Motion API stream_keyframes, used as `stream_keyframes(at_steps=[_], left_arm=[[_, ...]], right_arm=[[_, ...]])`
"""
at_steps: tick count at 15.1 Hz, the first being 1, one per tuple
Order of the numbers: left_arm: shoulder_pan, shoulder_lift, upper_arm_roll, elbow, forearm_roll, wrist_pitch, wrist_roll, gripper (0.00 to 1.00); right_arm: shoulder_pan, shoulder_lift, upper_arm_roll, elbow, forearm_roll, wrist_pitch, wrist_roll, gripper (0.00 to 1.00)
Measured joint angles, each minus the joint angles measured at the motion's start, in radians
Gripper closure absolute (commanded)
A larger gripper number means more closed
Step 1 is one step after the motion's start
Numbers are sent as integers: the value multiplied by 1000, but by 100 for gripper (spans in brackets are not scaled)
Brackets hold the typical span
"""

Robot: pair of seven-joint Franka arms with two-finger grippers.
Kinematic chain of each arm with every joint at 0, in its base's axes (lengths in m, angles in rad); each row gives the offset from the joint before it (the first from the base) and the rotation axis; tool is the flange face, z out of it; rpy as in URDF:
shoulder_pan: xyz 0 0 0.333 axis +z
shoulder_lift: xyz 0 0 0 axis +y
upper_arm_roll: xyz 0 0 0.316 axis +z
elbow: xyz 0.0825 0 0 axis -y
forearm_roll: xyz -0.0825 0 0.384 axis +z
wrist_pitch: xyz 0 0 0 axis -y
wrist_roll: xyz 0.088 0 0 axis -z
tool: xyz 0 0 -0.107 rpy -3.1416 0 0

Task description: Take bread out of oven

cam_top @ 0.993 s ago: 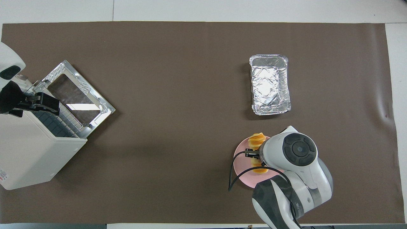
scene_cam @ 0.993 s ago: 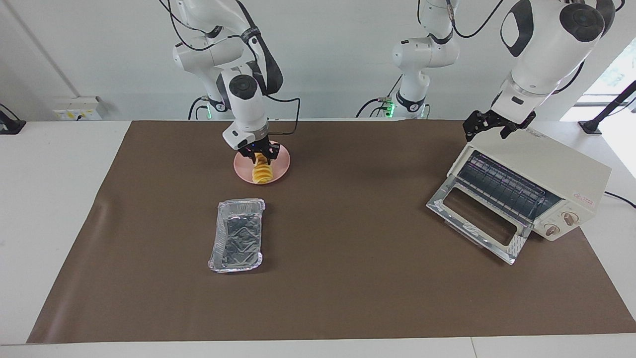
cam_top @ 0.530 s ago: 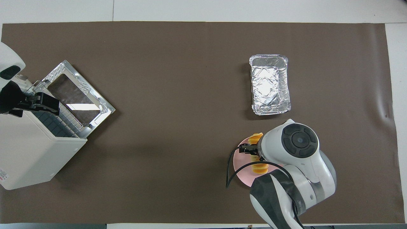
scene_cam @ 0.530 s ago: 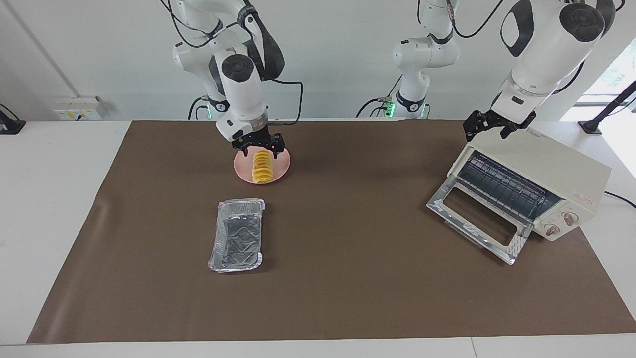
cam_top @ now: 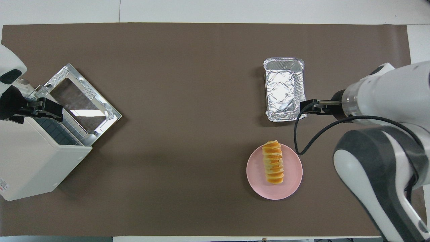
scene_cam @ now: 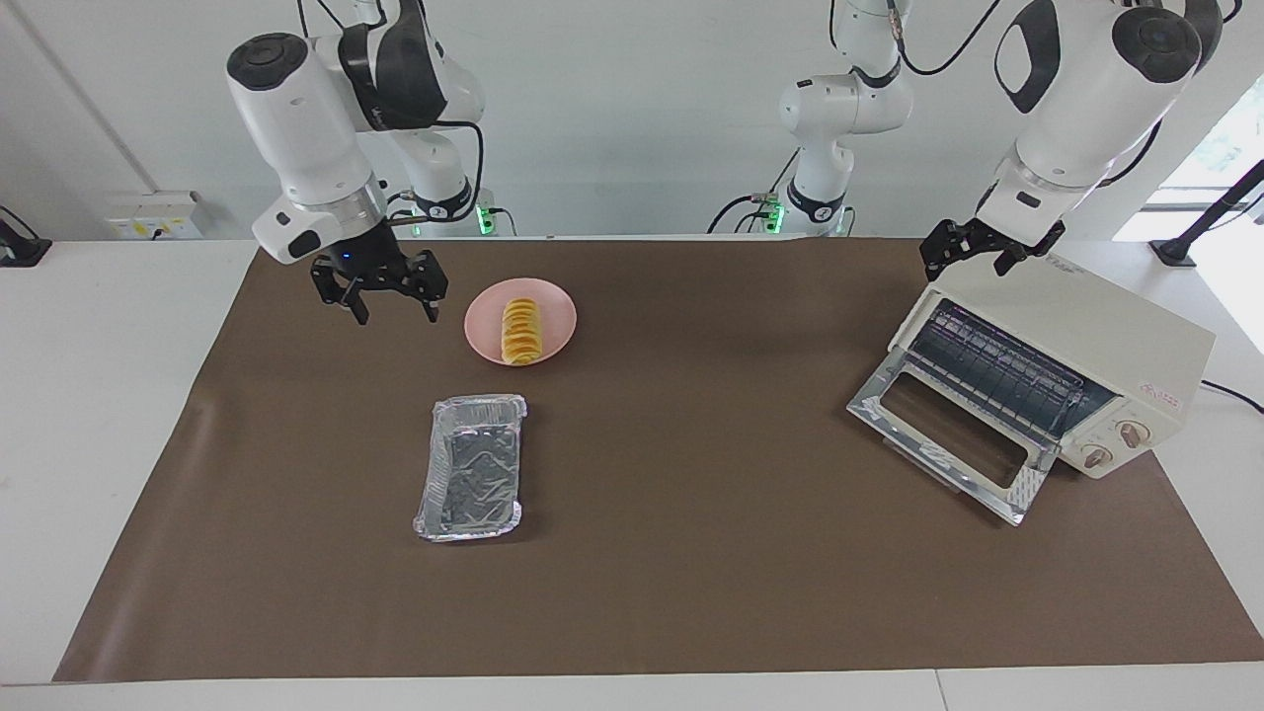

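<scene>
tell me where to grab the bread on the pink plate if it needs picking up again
Probably at its middle, from straight above, fingers closing across its narrow width. The bread lies flat along the pink plate, long axis pointing toward the robots, nothing crowding its sides. The open right gripper is closest.

Table [scene_cam: 99, 415] under brown mat [scene_cam: 691, 573] — oven [scene_cam: 1076, 365], plate [scene_cam: 558, 316], foil tray [scene_cam: 472, 479].

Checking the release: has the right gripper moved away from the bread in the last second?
Yes. The right gripper has left the bread on the pink plate, toward the right arm's end.
</scene>
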Motion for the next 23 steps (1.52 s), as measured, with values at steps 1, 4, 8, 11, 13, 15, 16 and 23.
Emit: stream_keyframes(at_steps=[1,4,8,11,13,15,16,23], left_arm=[[0,0,0,0,0,0,0,0],[0,0,0,0,0,0,0,0],[0,0,0,0,0,0,0,0],[0,0,0,0,0,0,0,0],[0,0,0,0,0,0,0,0],[0,0,0,0,0,0,0,0],[0,0,0,0,0,0,0,0],[0,0,0,0,0,0,0,0]], right_arm=[[-12,0,0,35,-1,-79,-26,0],[-34,-3,-1,161,-15,-276,-47,0],[-57,4,-4,278,-52,-365,-63,0],[-62,27,-5,323,-59,-374,-63,0],[-67,39,-5,327,-60,-388,-63,0],[-74,50,-5,324,-60,-416,-63,0],[-75,55,-5,320,-60,-420,-63,0],[-75,64,-4,314,-60,-420,-63,0]])
